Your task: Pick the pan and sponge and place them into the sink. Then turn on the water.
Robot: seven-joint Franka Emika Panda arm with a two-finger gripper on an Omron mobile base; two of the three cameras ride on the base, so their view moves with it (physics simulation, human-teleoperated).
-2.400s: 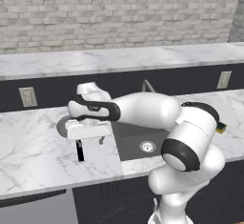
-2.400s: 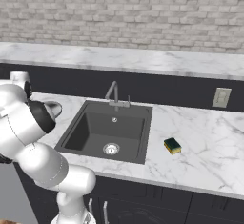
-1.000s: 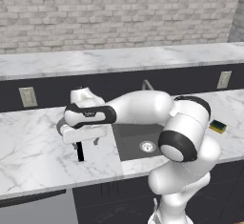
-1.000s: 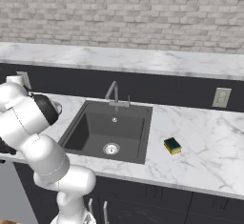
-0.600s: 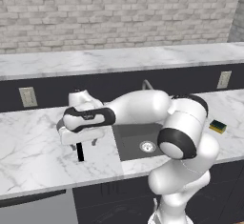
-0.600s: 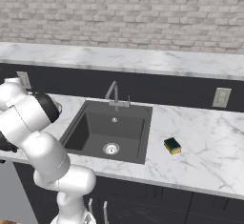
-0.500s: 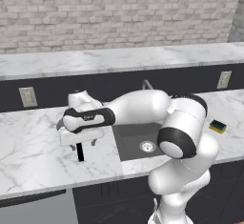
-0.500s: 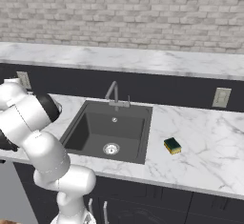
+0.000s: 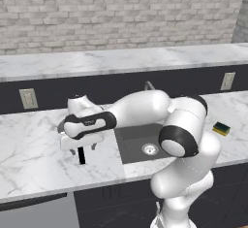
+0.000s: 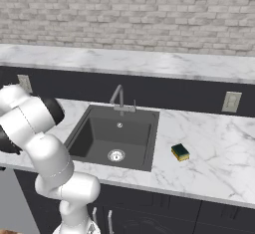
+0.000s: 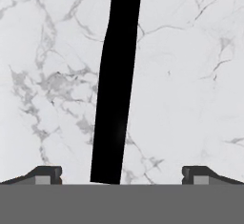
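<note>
Gripper [image 11: 121, 173]: jaws spread wide, holding nothing, poised low over the counter [image 9: 29, 164] left of the sink, one tip each side of the pan handle.
Pan handle [image 11: 116, 85]: thin black bar lying flat on the marble, running between the fingertips, apparently lined up for a pinch.
Pan [image 9: 62, 126]: mostly hidden under the hand; only a sliver of rim shows.
Sink [image 10: 94, 133]: dark basin with nothing in it, faucet [image 10: 118, 98] dry.
Sponge [image 10: 180, 152]: on the counter just right of the sink, untouched.

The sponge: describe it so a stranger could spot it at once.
Start at the dark sink set in the marble counter. Right of the basin, alone on the white stone, lies the sponge, a small yellow block with a dark top.
</note>
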